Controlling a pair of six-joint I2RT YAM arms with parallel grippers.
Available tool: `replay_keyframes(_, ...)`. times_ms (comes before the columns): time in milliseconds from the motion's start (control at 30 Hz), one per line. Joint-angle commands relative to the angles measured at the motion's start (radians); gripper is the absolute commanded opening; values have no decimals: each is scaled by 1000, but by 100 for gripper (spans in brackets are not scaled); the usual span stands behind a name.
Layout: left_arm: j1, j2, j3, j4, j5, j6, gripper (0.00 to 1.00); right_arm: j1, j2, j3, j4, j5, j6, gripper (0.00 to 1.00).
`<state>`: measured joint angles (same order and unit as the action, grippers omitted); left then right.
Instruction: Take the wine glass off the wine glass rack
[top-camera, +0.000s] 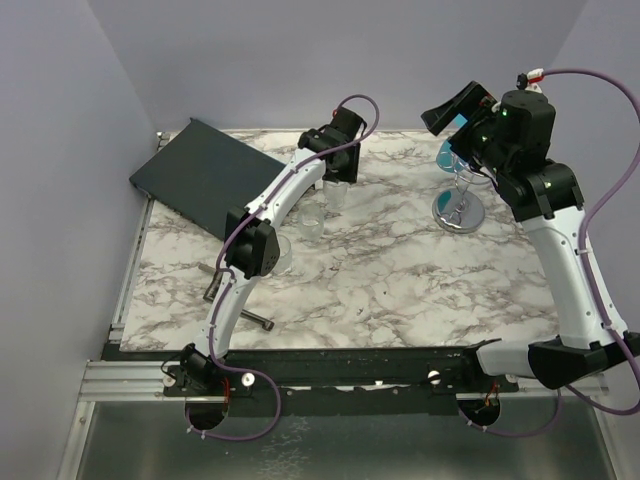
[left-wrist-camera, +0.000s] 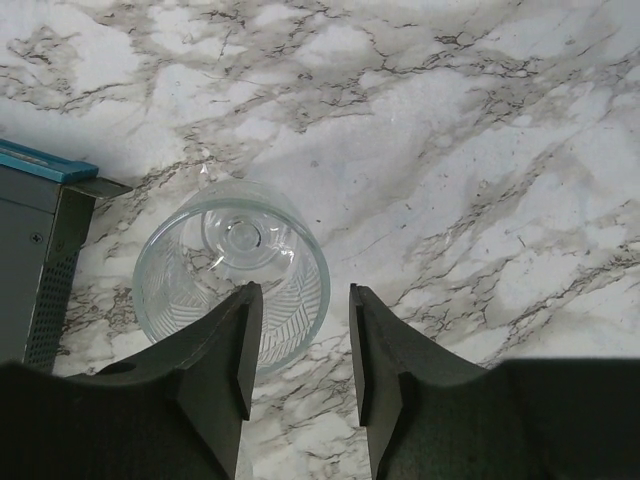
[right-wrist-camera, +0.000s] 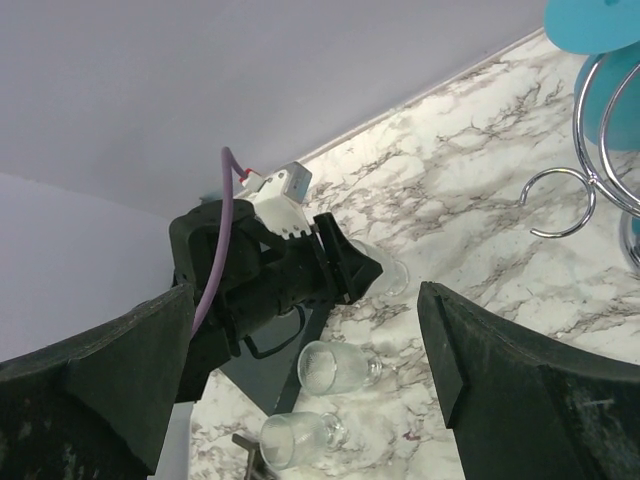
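Marbled tabletop (top-camera: 380, 290), perhaps lilac walls (top-camera: 60, 150)

Left gripper (left-wrist-camera: 302, 300) narrowly parted, right gripper (right-wrist-camera: 306, 295) spread wide.

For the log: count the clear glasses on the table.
3, lined up along the left arm: one glass below the left gripper, a second nearer the base, a third beside the elbow. The arm may hide others.

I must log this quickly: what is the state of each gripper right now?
Left gripper: open, nothing held.
Right gripper: wide open, nothing held.
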<state>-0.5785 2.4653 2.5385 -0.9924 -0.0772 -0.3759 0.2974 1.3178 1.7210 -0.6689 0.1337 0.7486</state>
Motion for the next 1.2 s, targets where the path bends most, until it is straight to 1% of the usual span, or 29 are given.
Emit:
replay_keyframes(0, -7, -24, 40, -2, -21, 11, 47, 2, 24, 10, -19, 35, -30, 100)
replay_keyframes(400, -10, -116, 40, 19, -10, 15, 57, -28, 63, 59, -29, 35, -52, 100)
replay_keyframes(533, -12, -161, 40, 27, -4, 13, 64, -55, 82, 89, -29, 24, -58, 100)
replay_keyframes(700, -17, -226, 26, 45, 4, 2, 78, -98, 112, 121, -31, 4, -63, 100)
replay_keyframes(800, -17, -286, -22, 76, 29, -14, 85, -167, 120, 130, -32, -22, -68, 100)
replay_keyframes(900, -16, -348, -84, 114, 70, -45, 86, -264, 140, 139, -25, -98, -68, 98)
replay_keyframes(1067, -18, -466, -229, 217, 143, -115, 87, -276, 259, 250, -77, -93, -85, 96)
replay_keyframes(1167, -18, -529, -319, 275, 171, -156, 87, -276, 297, 267, -64, -91, -78, 95)
